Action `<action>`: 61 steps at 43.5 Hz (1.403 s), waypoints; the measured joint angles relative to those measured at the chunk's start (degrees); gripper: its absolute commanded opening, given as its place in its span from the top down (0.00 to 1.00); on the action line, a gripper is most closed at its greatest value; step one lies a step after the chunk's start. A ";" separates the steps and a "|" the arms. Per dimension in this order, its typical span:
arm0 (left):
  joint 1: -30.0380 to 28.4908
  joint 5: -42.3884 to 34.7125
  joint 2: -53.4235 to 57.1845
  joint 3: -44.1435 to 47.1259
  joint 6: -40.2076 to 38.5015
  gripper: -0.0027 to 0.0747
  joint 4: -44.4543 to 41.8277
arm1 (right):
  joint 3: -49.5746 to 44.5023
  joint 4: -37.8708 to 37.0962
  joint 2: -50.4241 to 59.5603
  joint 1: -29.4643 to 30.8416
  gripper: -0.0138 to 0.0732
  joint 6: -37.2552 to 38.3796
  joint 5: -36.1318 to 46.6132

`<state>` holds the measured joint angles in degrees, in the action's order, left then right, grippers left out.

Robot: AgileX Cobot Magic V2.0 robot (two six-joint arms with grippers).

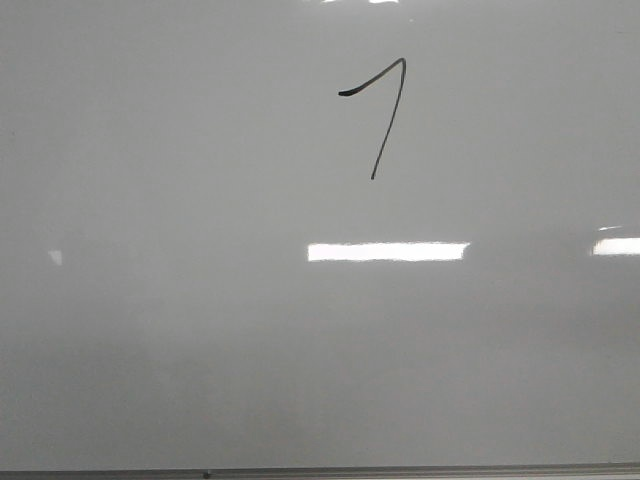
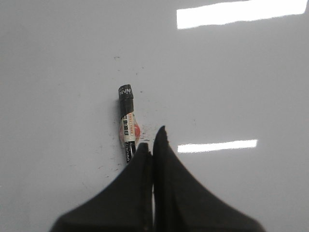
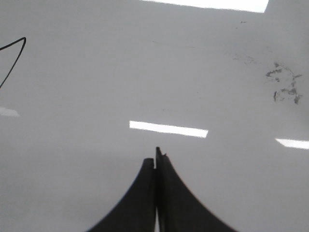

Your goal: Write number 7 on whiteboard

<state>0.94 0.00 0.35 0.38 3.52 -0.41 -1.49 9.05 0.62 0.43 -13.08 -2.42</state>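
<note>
**A drawn 7 on the board, both sets of fingers pressed together**

In the left wrist view, the left gripper (image 2: 153,137) fills the lower middle of the frame, its two dark fingers (image 2: 169,183) closed against each other with nothing between them. Just beyond the fingertips, slightly left of centre, a marker pen (image 2: 127,123) lies on the whiteboard (image 2: 231,87). It has a black cap end pointing toward the upper part of the frame and a pale label with a reddish patch around its barrel; its lower end is hidden behind the left finger. Small dark specks dot the board around it.

In the right wrist view, the right gripper (image 3: 156,157) sits at the lower centre, its fingers (image 3: 176,198) likewise shut together and holding nothing. Farther off, grey smudges (image 3: 285,84) mark the upper right of the frame, and part of the number 7 (image 3: 12,55) shows at the upper left edge.

The front view shows neither gripper. The thin metal bottom edge (image 1: 320,472) of the whiteboard (image 1: 150,300) runs along the lowest part of the frame. Bright rectangular light reflections (image 1: 388,251) sit mid-frame. Beyond them, in the upper centre, stands the number 7 (image 1: 385,115): a short curved top stroke meeting a long slanted downstroke in thin black ink.
</note>
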 measured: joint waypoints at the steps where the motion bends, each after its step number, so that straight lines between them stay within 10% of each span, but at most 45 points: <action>1: 0.00 0.00 0.00 0.00 0.00 0.99 0.00 | 0.00 0.00 0.00 0.00 0.92 0.43 0.09; 17: 0.00 0.00 0.00 0.00 0.00 0.99 0.00 | 0.00 -9.48 0.00 0.00 0.92 18.32 1.56; 61: 0.00 0.00 0.00 0.00 0.00 0.99 0.00 | 0.00 -10.07 0.00 0.00 0.92 16.38 1.56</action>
<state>0.94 0.00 0.35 0.38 3.52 -0.41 -1.49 -1.01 0.62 0.43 3.30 -0.87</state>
